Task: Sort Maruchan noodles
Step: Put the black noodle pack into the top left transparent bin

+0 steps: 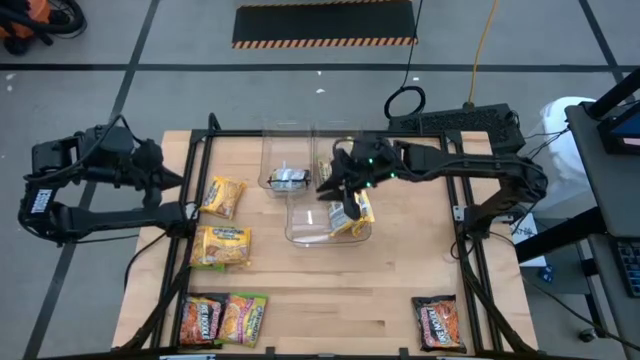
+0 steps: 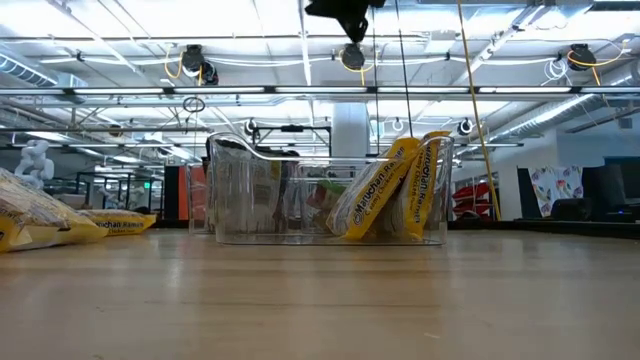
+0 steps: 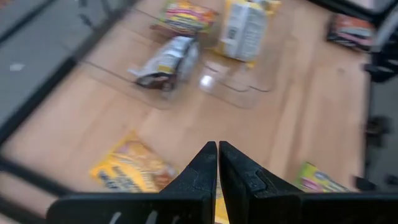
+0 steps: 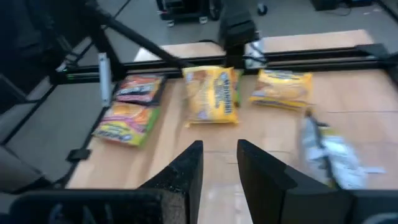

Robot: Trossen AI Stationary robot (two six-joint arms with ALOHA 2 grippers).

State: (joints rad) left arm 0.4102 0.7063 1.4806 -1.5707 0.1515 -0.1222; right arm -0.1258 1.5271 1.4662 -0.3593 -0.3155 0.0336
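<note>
High view, left to right. Left hand [image 1: 172,180] at the frame's left edge of the tabletop [image 1: 400,280], fingers pressed together, pinching nothing; in the left wrist view the two dark fingers [image 3: 205,165] touching along their length. Just right of that hand, a yellow packet [image 1: 223,196] lying tilted at upper left of the wood, flat on the tabletop, a second yellow packet [image 1: 221,246] below it, on top of a green packet. Lower left corner: an orange-red packet [image 1: 200,320] and a lime-green packet [image 1: 245,318] side by side, touching or nearly so.

Centre, upper half: clear bins [image 1: 290,150] grouped together. Silvery packet [image 1: 290,180] inside the left bin. Front bin [image 1: 305,232] holding yellow packets [image 1: 352,212] at its right side; in the low view those stand on edge, leaning against the bin's right wall [image 2: 380,195].

Right hand [image 1: 335,183] hovering above the bins at frame centre, over the yellow packets; in the right wrist view, fingers [image 4: 186,171] spread apart with a clear gap, pinching nothing. Right arm [image 1: 480,170] stretching in from the frame's right.

Lower right corner: a dark packet [image 1: 437,322] lying alone, well apart from the rest.
</note>
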